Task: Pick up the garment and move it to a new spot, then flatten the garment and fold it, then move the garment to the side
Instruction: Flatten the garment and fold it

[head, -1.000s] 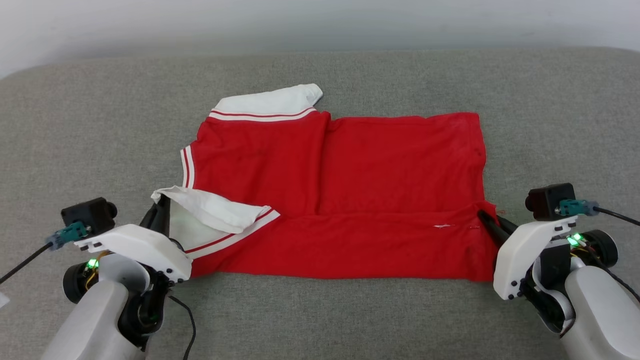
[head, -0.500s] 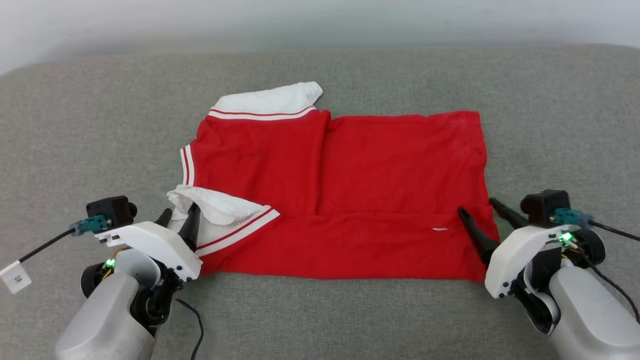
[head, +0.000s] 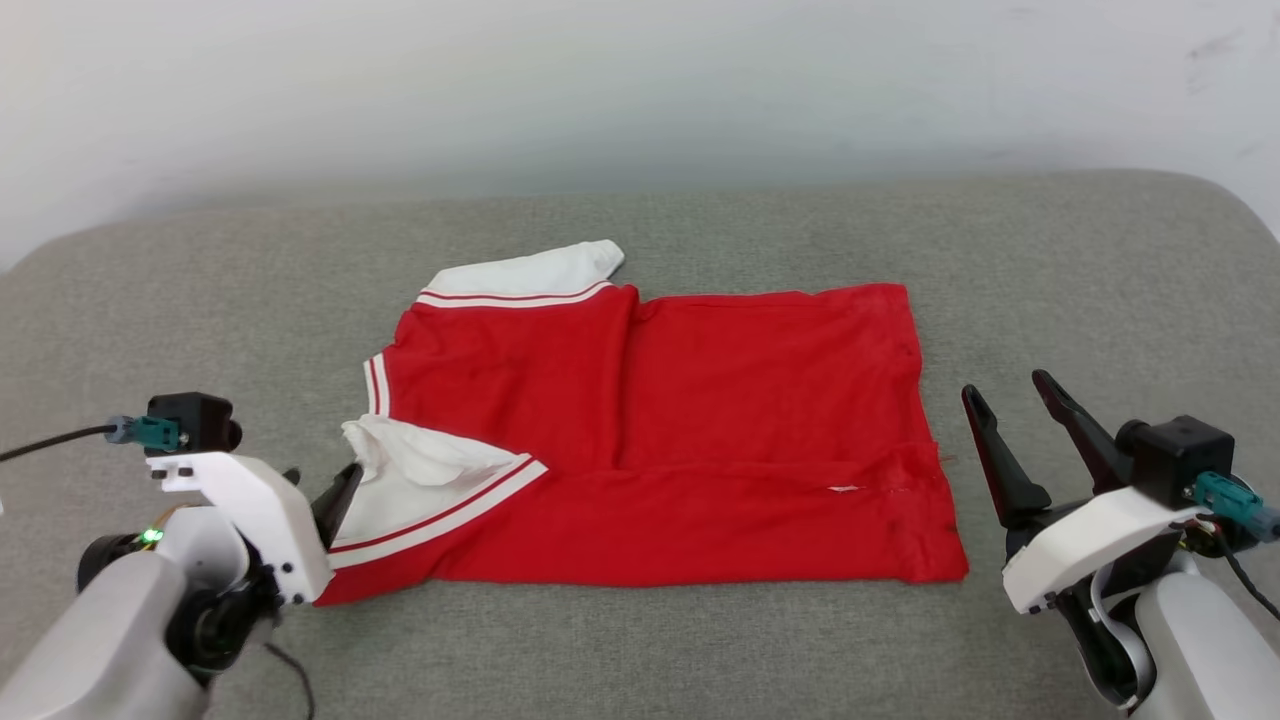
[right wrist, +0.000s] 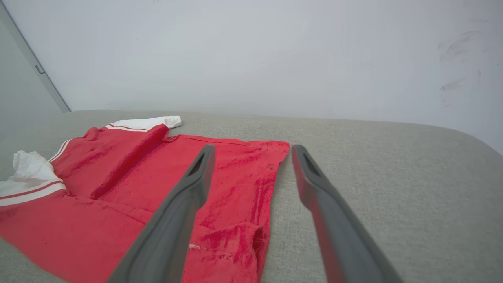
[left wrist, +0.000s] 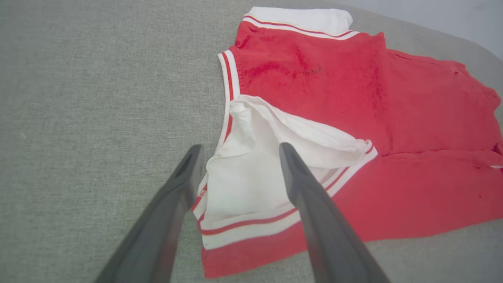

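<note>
The red garment [head: 700, 400] lies flat on the grey padded surface, its near strip folded up over the body. A crumpled white sleeve [head: 420, 480] rests on its near left corner; the other white sleeve [head: 530, 272] lies at the far left. My left gripper [head: 320, 480] stands open at that near corner. In the left wrist view its fingers straddle the sleeve [left wrist: 251, 184] with nothing pinched, the gripper [left wrist: 240, 148] just above the fabric. My right gripper [head: 1004, 385] is open and raised, right of the hem. In the right wrist view the gripper [right wrist: 253, 148] spans the garment's right edge [right wrist: 275, 173].
The grey padded surface [head: 640, 640] spreads wide on all sides of the shirt and rounds off at the far right [head: 1230, 210]. A pale wall [head: 640, 90] rises behind it. A dark cable [head: 50, 440] trails from my left wrist.
Both grippers have opened, let go of the garment's folded near edge and drawn back; the right one rose clear to the right. The head camera has tilted up, shifting the whole picture.
</note>
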`<state>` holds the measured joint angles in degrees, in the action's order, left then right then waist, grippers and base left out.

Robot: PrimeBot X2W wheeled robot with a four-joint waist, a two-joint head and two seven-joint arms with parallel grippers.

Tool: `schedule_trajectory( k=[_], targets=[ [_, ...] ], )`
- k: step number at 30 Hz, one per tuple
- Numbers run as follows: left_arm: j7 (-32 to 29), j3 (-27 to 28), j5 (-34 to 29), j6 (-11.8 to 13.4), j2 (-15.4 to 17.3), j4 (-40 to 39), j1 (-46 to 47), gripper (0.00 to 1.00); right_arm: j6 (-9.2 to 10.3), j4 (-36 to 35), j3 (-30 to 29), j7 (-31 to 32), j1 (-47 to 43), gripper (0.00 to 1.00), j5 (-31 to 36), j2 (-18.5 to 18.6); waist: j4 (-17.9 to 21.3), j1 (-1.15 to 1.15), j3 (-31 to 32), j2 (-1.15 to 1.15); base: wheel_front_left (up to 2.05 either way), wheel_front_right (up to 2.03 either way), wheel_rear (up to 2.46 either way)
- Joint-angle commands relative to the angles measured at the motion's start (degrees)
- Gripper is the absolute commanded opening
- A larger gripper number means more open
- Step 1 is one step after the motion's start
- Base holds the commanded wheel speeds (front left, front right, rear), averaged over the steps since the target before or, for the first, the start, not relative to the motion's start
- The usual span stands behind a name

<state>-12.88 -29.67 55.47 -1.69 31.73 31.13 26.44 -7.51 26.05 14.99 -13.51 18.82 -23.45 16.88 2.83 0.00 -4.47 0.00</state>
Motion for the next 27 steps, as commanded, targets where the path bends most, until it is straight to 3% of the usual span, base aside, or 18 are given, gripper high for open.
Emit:
schedule_trajectory(
  k=[1, 5, 10, 15, 16, 17, 18, 23, 27],
  targets=[
    [-1.83, -0.3, 0.49, 0.31, 0.99, -0.79, -0.85, 1.0, 0.04, -1.02, -0.58, 0.34, -1.12, 1.0, 0.61, -0.33, 0.48, 0.0, -0.03, 0.0, 0.0, 0.0, 0.0],
    [-11.95, -0.77, 3.07, 2.19, 5.07, -5.1, -2.21, 1.0, 0.04, -6.54, -2.72, 2.18, -3.6, 1.0, 3.1, -1.96, 1.65, 0.0, -1.84, 0.0, 0.0, 0.0, 0.0],
    [-19.56, -0.74, 5.26, 4.87, 8.42, -8.54, -3.16, 1.0, 0.04, -12.26, -4.8, 4.41, -5.35, 1.0, 5.45, -4.62, 3.35, 0.0, -5.71, 0.0, 0.0, 0.0, 0.0],
    [-23.96, -1.24, 7.49, 6.58, 8.49, -8.54, -4.88, 1.0, 0.04, -15.46, -5.51, 5.79, -6.06, 1.0, 6.48, -6.39, 5.0, 0.0, -8.63, 0.0, 0.0, 0.0, 0.0],
    [-24.87, -1.62, 8.05, 6.71, 7.97, -8.41, -5.59, 0.89, 0.04, -15.75, -5.66, 5.99, -6.24, 1.0, 6.46, -6.54, 5.22, 0.0, -8.94, 0.0, 0.0, 0.0, 0.0],
    [-25.4, -1.89, 8.67, 6.72, 7.13, -8.57, -6.26, 0.32, 0.04, -15.99, -5.98, 6.31, -6.29, 1.0, 6.29, -6.69, 5.32, 0.0, -9.14, 0.0, 0.0, 0.0, 0.0],
    [-25.81, -2.05, 9.45, 6.83, 6.21, -8.69, -6.83, 0.0, 0.04, -16.22, -6.34, 6.59, -6.43, 1.0, 6.02, -6.72, 5.35, 0.0, -9.29, 0.0, 0.0, 0.0, 0.0],
    [-23.49, -1.8, 9.5, 6.61, 4.91, -9.34, -8.12, 0.0, 0.04, -16.4, -7.33, 10.72, -7.17, 1.0, 3.32, -5.33, 4.71, 0.0, -8.74, 0.0, 0.0, 0.0, 0.0],
    [-19.01, -0.35, 7.69, 6.87, 5.64, -10.86, -6.83, 0.0, 0.04, -14.7, -8.3, 19.92, -6.81, 1.0, -0.63, -3.02, 3.48, 0.0, -7.61, 0.0, 0.0, 0.0, 0.0]
  ],
)
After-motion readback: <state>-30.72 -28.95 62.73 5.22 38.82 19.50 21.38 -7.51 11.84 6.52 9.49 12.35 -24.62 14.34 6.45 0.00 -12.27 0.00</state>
